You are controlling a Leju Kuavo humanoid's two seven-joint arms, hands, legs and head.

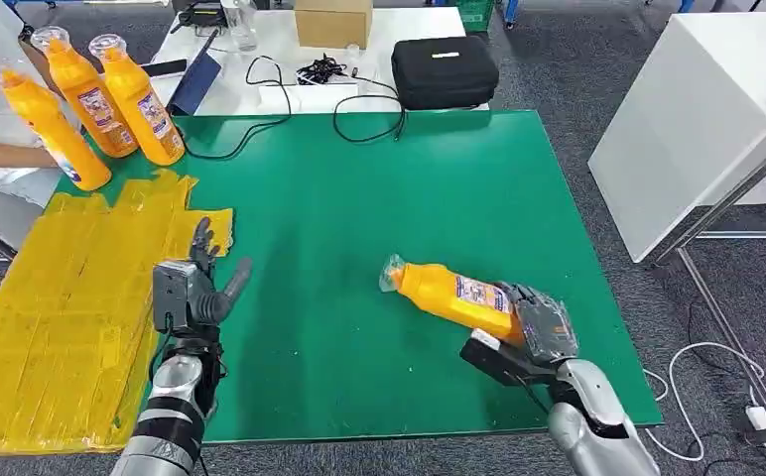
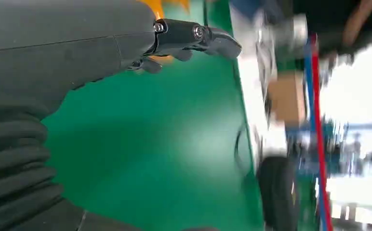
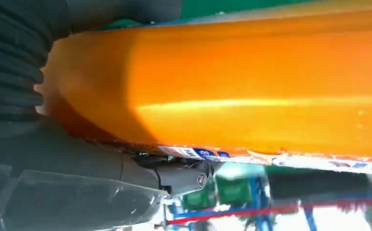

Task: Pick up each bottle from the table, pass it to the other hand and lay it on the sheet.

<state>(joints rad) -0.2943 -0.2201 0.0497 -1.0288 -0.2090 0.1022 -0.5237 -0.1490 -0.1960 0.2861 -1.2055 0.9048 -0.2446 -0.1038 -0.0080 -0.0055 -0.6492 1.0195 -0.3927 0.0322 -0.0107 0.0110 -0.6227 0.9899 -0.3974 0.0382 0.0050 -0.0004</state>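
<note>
An orange plastic bottle (image 1: pixel 453 296) with a clear cap and a blue, red and white label is gripped around its base end by the robot's right hand (image 1: pixel 536 332), its cap end pointing away from that hand toward the middle of the green table (image 1: pixel 439 188); whether the bottle rests on the surface or is just lifted off it cannot be told. The left hand (image 1: pixel 198 288) is held up across from it, well apart, fingers spread and upright with nothing in them. Just beside the left hand, on its outer side, lies the crinkled yellow sheet (image 1: pixel 52 317), spread over that edge of the table. Beyond the left hand, past the far end of the sheet, three more orange bottles (image 1: pixel 86 99) stand close together, leaning a little. Farther still, beyond both hands, a white table (image 1: pixel 280 40) carries a black case (image 1: pixel 444 69), a cardboard box (image 1: pixel 332 20) and loose black cables (image 1: pixel 329 74). The right wrist view brings the held bottle very close: a smooth glossy orange side with a bright streak of reflected light and the label's edge beside a dark finger (image 3: pixel 184 175). The left wrist view looks along the open hand's dark fingertips (image 2: pixel 208 38) over bare green surface, with the room beyond blurred.
</note>
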